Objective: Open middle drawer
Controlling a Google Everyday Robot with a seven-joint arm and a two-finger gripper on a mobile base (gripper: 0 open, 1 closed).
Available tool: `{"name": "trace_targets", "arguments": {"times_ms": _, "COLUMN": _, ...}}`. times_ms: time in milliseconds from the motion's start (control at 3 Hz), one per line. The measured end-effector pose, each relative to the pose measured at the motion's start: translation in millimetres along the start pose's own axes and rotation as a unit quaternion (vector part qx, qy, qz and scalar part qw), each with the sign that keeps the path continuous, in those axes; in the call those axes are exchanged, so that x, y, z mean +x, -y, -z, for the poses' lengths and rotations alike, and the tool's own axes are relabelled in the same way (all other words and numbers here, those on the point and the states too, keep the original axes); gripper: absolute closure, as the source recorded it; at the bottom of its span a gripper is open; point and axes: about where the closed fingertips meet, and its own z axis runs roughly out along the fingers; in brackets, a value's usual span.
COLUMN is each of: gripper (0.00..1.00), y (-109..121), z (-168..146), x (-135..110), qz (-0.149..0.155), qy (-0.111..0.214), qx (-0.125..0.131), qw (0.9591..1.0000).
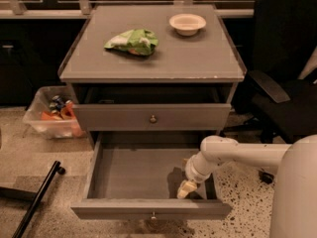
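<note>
Status: middle drawer point(114, 209) pulled far out below cabinet top point(163, 58), grey interior exposed. Gripper point(187, 188) down inside drawer's front right corner; released. Opening looks done; only arm retract left.

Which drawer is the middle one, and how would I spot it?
Look at the grey cabinet with a green bag and a bowl on top. The middle drawer is the low one pulled far out, its bare grey inside showing. Unlike the drawer above, it has the gripper inside, near its right front corner.
</note>
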Motion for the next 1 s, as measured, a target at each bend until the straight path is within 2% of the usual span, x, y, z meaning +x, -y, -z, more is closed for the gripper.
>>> {"name": "trace_targets", "arguments": {"times_ms": 333, "gripper": 0.00, "y": 3.5, "z": 0.5, "x": -0.2, "qz": 0.000, "qy": 0.000, "qx": 0.001, "qw": 1.0000}}
{"name": "trace_targets", "arguments": {"times_ms": 667, "gripper": 0.00, "y": 1.5, "z": 27.7, "x": -19.9, "qz": 0.007, "qy": 0.001, "qx": 0.050, "qw": 0.9987}}
{"name": "trace_targets", "arguments": {"times_ms": 1000, "gripper": 0.00, "y": -12.3, "z": 58.9, "x": -32.0, "qz": 0.004, "qy": -0.004, "qx": 0.120, "qw": 0.9927}}
